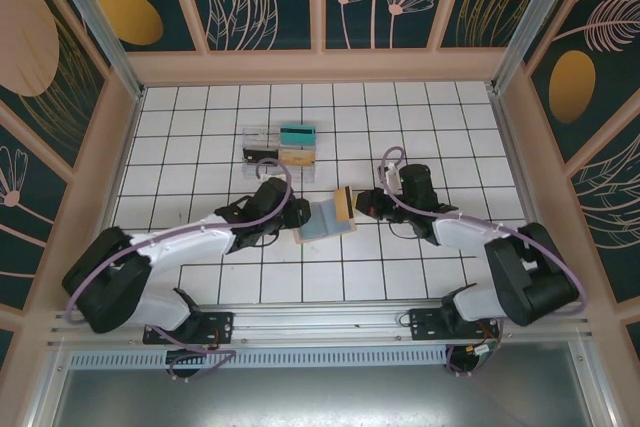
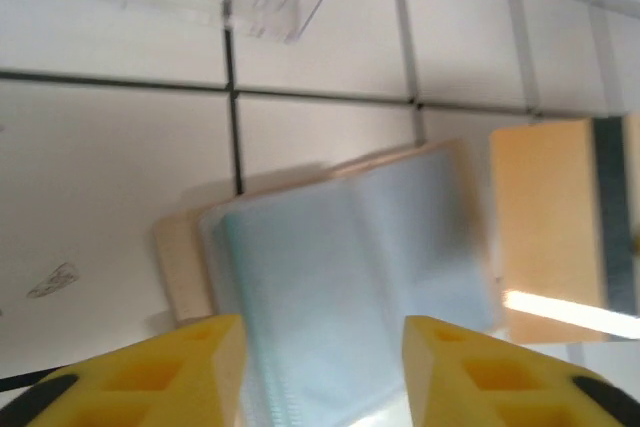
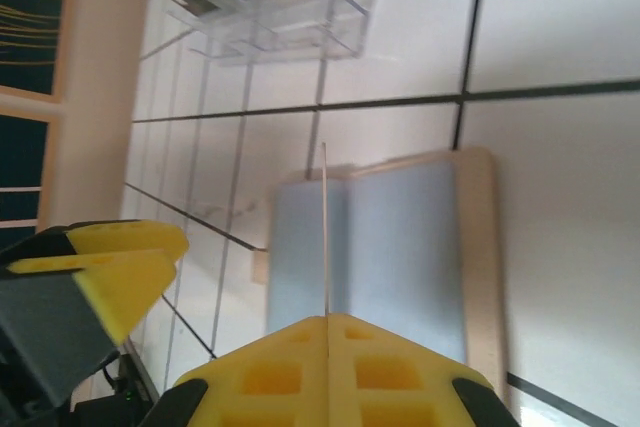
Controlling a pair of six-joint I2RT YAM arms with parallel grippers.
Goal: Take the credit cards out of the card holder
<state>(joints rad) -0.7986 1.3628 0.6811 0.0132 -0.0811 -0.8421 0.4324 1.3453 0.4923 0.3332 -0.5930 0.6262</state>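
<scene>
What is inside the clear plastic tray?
A teal card, a black card and a tan card lie in the clear tray. Anything beneath them is covered.

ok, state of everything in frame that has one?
holder: open, flat on the table.
gold card: out of the holder, held by the right gripper.
tray: holds a teal card, a black card and a tan card.
left gripper: open, over the holder's edge.
right gripper: shut on the gold card.
</scene>
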